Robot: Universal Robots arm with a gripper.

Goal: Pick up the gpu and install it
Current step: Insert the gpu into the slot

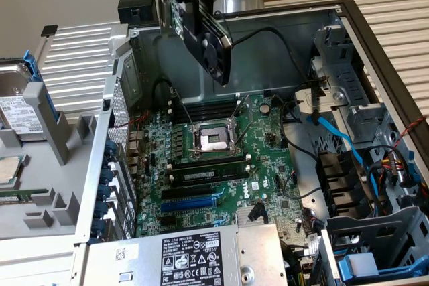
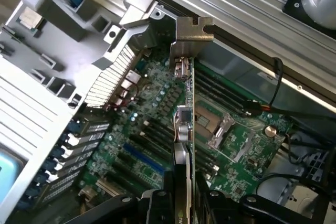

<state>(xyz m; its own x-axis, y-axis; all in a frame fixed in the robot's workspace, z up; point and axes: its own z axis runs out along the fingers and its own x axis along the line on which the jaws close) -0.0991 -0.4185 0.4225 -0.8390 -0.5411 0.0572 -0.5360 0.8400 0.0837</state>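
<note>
Pincer (image 1: 194, 1) part-closed on gpu (image 1: 214, 48), held tilted above mobo (image 1: 224, 165)

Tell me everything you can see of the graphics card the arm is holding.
The gpu is a small flat card with a black fan shroud on one face, a green circuit board on the other, and a silvery metal bracket at one end. It hangs tilted above the large green motherboard, clamped in the gripper.
</note>
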